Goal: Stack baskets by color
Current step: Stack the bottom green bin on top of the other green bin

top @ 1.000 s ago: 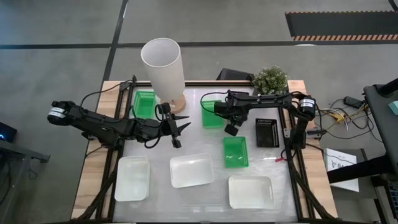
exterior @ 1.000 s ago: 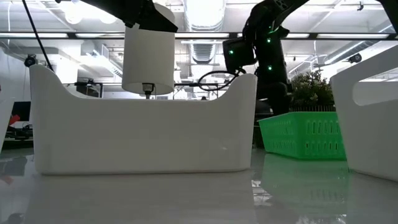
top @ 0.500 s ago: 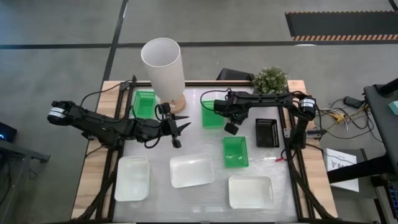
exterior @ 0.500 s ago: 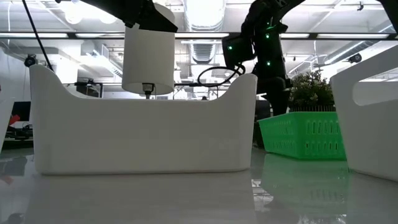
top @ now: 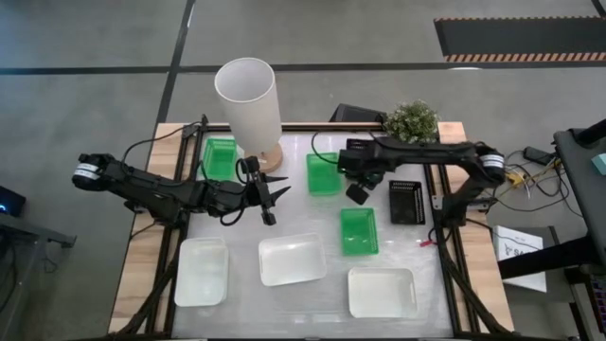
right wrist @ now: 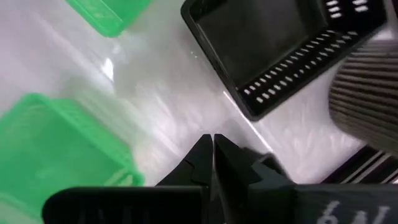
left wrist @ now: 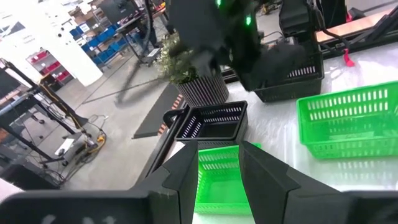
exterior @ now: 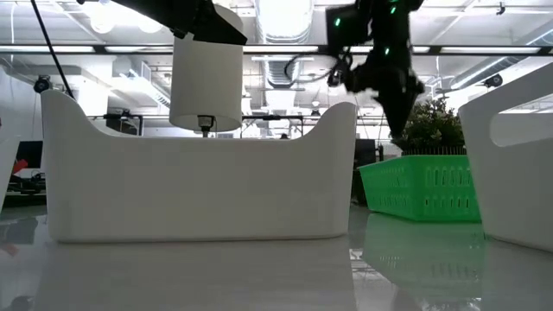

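Three green baskets [top: 220,156] [top: 324,173] [top: 359,230] and a black basket [top: 406,201] rest flat on the white table. Three translucent white baskets [top: 202,270] [top: 292,259] [top: 382,291] sit in a row near the front edge. My right gripper [top: 358,192] hangs shut and empty, pointing down, above the bare strip between the middle green basket and the black one [right wrist: 280,43]. My left gripper [top: 275,194] stands open and empty left of the middle green basket [left wrist: 217,177], pointing level toward it.
A tall white lamp [top: 246,99] stands at the far left and a potted plant [top: 411,121] at the far right. Another black basket [left wrist: 211,121] lies beside the plant's pot. Bare table shows between the lamp and the white baskets.
My right gripper has risen, staying shut, and has shifted a little toward the table's right edge, away from the middle green basket, rolling slightly at the wrist. The baskets have stayed where they were.
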Motion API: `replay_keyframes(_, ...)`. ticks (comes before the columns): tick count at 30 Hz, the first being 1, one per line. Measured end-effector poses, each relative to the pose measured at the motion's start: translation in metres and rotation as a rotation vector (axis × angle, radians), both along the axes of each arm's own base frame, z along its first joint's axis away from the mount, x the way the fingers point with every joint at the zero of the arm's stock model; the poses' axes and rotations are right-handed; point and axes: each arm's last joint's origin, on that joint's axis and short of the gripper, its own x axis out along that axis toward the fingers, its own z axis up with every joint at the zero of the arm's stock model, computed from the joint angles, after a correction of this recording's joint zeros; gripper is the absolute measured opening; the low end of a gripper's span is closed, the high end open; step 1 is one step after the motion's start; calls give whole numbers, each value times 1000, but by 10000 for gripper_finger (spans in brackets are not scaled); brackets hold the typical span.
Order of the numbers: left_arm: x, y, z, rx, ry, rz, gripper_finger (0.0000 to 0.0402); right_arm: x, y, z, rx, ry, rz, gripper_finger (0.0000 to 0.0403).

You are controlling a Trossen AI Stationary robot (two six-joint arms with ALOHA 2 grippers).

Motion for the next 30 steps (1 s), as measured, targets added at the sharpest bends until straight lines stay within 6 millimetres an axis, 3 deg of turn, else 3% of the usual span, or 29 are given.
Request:
replay_keyframes(8, 0, 0, 0, -4, -2, -1, 99, -24, 37, 20, -6, -113, -106, 9)
replay_keyframes(17, 0, 0, 0, -6, -2, -3, 99, -40, 71, 15, 11, -207, 44, 17)
replay_keyframes(23, 0, 0, 0, -6, -4, -3, 99, -42, 85, 1, 4, -307, 223, 78)
replay_keyframes(30, 0, 0, 0, -6, -4, -3, 99, -48, 94, -32, -35, -307, 431, 175)
